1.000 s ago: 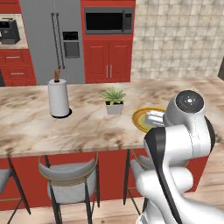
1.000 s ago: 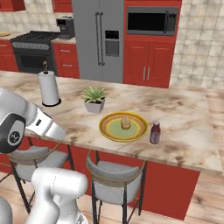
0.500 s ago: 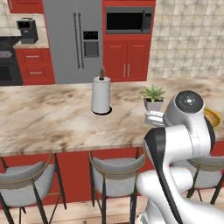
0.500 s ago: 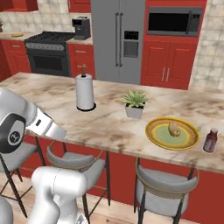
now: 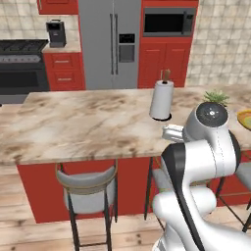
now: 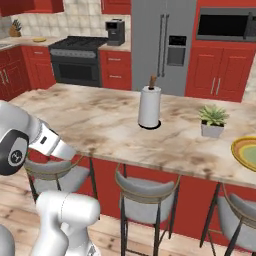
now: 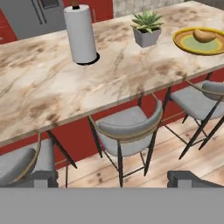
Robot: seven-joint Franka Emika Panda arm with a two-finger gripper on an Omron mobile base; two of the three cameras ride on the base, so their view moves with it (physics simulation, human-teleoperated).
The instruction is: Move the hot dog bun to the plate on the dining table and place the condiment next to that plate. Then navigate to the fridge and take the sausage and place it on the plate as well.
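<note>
1. Gripper (image 7: 113, 179): in the hand view we see two dark fingertips (image 7: 40, 178) standing wide apart at six o'clock, with nothing between them.

2. Paper towel roll (image 7: 80, 34): upright on the dining table (image 7: 65, 92), at eleven o'clock.

3. Potted plant (image 7: 147, 28): at one o'clock, between roll and plate.

4. Plate (image 7: 190, 44): at two o'clock near the table's edge, the hot dog bun (image 7: 204, 35) already lying on its green centre.

5. Fridge (image 5: 112, 44): behind the table at twelve o'clock in the left base view, doors shut.

6. Sausage: presumably inside the fridge; we cannot see it. We judge it light, firm but slightly yielding, smooth-skinned and apt to roll or slip. We would grasp it across the middle of its length, fingers spanning the short width, with modest squeeze.
</note>
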